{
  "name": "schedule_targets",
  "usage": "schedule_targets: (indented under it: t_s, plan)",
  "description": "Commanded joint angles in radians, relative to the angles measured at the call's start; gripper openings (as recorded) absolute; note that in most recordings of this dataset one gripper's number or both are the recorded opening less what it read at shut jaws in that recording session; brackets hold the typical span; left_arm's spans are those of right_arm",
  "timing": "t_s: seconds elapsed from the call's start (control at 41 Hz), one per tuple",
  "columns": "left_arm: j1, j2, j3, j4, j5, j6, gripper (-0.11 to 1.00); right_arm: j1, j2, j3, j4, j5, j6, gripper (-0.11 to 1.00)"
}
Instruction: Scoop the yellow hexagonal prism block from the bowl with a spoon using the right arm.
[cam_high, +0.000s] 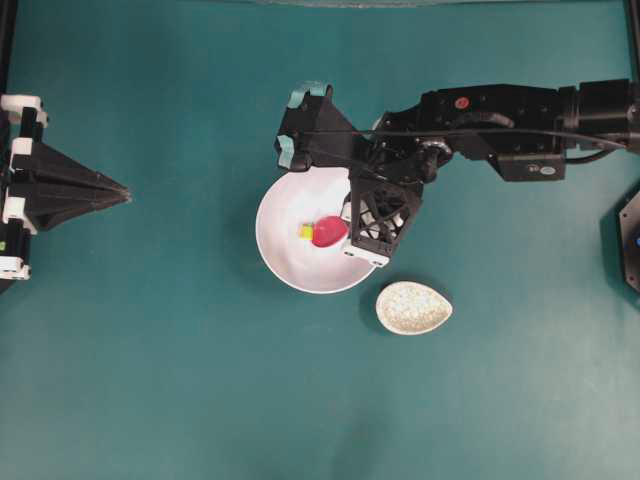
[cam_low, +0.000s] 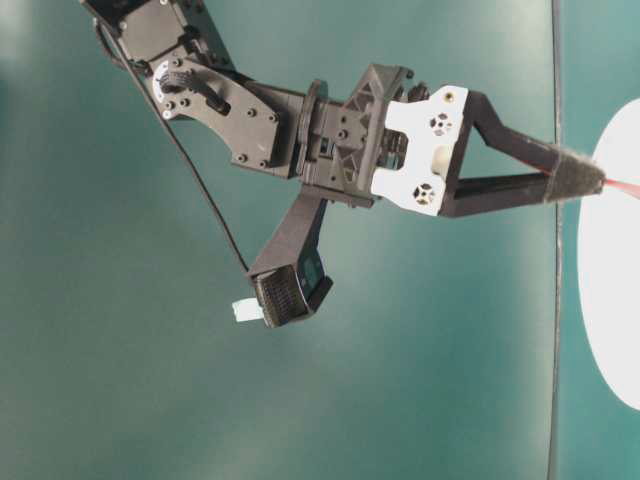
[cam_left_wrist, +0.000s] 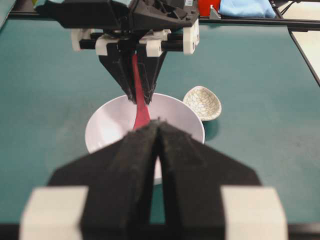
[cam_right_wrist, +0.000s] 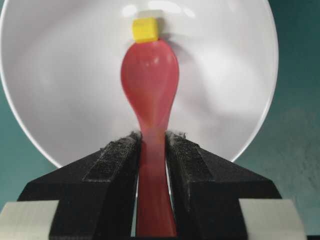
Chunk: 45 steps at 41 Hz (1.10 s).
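The white bowl (cam_high: 275, 215) sits mid-table. In it lies the tiny yellow hexagonal prism block (cam_high: 305, 231), just left of the scoop of the pink-red spoon (cam_high: 329, 232). My right gripper (cam_high: 349, 227) reaches over the bowl's right rim, shut on the spoon's handle. In the right wrist view the block (cam_right_wrist: 145, 29) rests on the bowl (cam_right_wrist: 65, 75) floor, touching the far tip of the spoon (cam_right_wrist: 150, 80); the scoop is empty, and the gripper (cam_right_wrist: 151, 137) clamps the handle. My left gripper (cam_high: 126, 195) stays far left, shut and empty, its tips (cam_left_wrist: 159, 125) together.
A small speckled teardrop spoon rest (cam_high: 413, 307) stands just right of and below the bowl; it also shows in the left wrist view (cam_left_wrist: 202, 102). Black frame rails (cam_left_wrist: 250, 22) border the far table edge. Teal tabletop surrounds everything.
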Motion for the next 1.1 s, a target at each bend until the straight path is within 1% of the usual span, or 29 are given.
schedule_targets:
  t_s: [0.0, 0.439, 1.072]
  plan:
    - [0.002, 0.006, -0.028, 0.003, -0.006, -0.002, 0.02, 0.003, -0.017, -0.025, -0.002, -0.025, 0.0, 0.25]
    - [0.002, 0.005, -0.028, 0.003, -0.009, -0.002, 0.02, 0.009, -0.015, -0.025, 0.0, -0.114, 0.0, 0.25]
    - [0.0, 0.003, -0.026, 0.003, -0.009, -0.011, 0.02, 0.009, -0.017, -0.026, -0.002, -0.126, 0.015, 0.25]
